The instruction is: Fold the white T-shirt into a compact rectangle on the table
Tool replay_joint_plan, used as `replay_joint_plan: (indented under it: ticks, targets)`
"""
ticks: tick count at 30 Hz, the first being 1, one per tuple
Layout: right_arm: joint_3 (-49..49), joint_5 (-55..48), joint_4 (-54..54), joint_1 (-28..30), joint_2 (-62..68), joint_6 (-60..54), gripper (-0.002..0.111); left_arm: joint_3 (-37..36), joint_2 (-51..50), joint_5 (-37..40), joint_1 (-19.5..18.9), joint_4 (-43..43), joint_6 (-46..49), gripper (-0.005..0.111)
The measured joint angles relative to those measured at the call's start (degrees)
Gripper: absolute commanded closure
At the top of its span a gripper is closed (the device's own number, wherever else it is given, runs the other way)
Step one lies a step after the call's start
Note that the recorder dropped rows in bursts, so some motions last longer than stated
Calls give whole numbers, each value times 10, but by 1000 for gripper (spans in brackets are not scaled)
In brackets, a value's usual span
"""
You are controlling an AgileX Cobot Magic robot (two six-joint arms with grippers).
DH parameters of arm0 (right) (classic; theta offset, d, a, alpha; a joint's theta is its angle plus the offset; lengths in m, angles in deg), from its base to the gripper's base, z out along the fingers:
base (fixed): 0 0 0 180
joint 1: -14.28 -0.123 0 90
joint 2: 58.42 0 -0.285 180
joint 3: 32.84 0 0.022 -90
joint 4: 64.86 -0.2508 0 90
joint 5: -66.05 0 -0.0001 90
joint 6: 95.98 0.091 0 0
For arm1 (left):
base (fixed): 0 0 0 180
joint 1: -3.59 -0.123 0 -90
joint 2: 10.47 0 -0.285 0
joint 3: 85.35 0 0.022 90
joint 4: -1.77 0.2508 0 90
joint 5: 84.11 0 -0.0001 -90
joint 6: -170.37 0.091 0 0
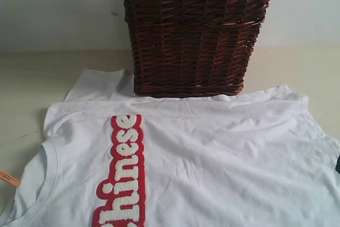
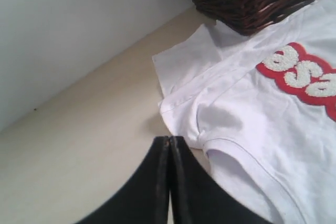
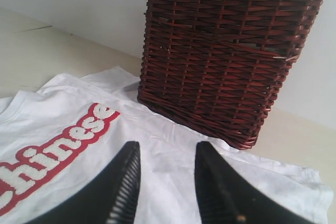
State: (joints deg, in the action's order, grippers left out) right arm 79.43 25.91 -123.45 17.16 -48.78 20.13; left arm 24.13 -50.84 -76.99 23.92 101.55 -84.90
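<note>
Basket (image 1: 194, 35), contents hidden, touches the spread white T-shirt (image 1: 223, 163).

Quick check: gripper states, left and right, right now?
Left gripper: closed, holding nothing, beside the white cotton T-shirt with red-outlined lettering.
Right gripper: open, holding nothing, above that T-shirt.

The T-shirt (image 1: 212, 168) lies spread on the near part of the table (image 1: 32, 78), and the basket (image 1: 194, 35) stands just behind it, seemingly touching its far edge.
</note>
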Motion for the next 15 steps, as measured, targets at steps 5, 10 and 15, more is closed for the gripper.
replay_joint_plan:
  ticks: [5,10,15]
  targets:
    - [0,-1,0,0,0,0,73,20,0,-87,0,1,-66,107]
    - [0,-1,0,0,0,0,73,55,-3,-261,0,-127,-165,107]
    - [0,-2,0,0,0,0,73,60,-26,-144,0,-146,-173,107]
